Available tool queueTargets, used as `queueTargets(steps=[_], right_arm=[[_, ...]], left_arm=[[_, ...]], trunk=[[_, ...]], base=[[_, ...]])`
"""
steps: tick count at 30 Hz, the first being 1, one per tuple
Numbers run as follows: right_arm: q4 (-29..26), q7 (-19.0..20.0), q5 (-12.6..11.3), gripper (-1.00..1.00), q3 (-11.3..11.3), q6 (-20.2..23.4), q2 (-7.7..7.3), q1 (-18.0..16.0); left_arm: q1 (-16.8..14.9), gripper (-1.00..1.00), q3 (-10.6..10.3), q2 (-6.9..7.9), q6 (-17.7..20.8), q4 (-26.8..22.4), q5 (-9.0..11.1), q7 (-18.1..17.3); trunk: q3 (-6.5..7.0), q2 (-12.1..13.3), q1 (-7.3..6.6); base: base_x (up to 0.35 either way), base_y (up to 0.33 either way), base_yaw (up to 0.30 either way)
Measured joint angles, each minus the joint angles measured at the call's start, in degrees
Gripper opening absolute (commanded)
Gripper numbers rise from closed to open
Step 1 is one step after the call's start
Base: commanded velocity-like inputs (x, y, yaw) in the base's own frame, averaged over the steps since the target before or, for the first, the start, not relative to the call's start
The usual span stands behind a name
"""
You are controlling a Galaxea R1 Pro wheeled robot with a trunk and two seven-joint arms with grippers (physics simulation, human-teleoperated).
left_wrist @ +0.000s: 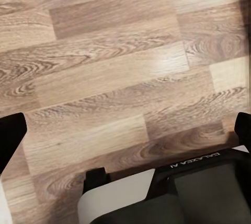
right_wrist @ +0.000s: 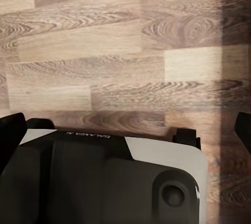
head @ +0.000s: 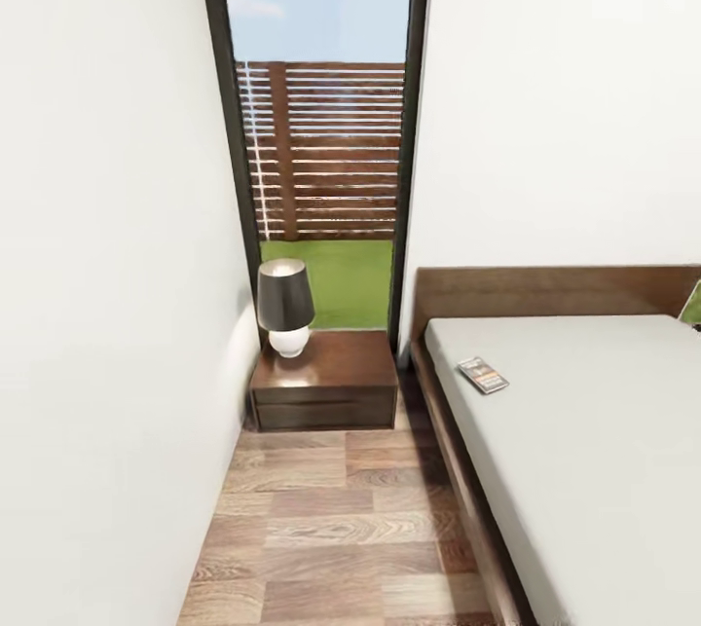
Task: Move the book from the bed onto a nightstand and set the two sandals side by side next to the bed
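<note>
The book (head: 483, 375), thin and dark with an orange band, lies flat on the pale mattress of the bed (head: 594, 451), close to its near-left edge and below the brown headboard. The nightstand (head: 326, 387), a low dark wooden cabinet, stands left of the bed beneath the window. The sandals are out of view. My left gripper (left_wrist: 125, 135) hangs open over the plank floor, its dark fingertips (left_wrist: 10, 135) at the picture's sides. My right gripper (right_wrist: 125, 132) is open too, above the floor and holding nothing.
A lamp (head: 285, 307) with a dark shade stands on the nightstand's left half. A white wall (head: 107, 314) closes the left side, leaving a narrow strip of wood floor (head: 331, 529) between it and the bed. My own base (right_wrist: 104, 182) shows under both grippers.
</note>
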Motion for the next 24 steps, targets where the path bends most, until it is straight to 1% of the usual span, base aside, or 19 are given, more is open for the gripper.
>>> queueTargets(steps=[4, 7, 24], right_arm=[[0.0, 0.0, 0.0, 1.0, 0.0, 0.0, 0.01, 0.0], [0.0, 0.0, 0.0, 1.0, 0.0, 0.0, 0.02, 0.0], [0.0, -0.2, -0.1, 1.0, 0.0, -0.2, 0.02, 0.0]], left_arm=[[0.0, 1.0, 0.0, 0.0, 0.0, 0.0, 0.0, 0.0], [0.0, 1.0, 0.0, 0.0, 0.0, 0.0, 0.0, 0.0], [0.0, 1.0, 0.0, 0.01, 0.0, 0.0, 0.0, 0.0]], trunk=[[0.0, 0.0, -0.01], [0.0, 0.0, -0.02], [0.0, 0.0, -0.03]], base=[[0.167, 0.0, -0.19], [0.257, 0.0, -0.092], [0.306, 0.0, -0.006]])
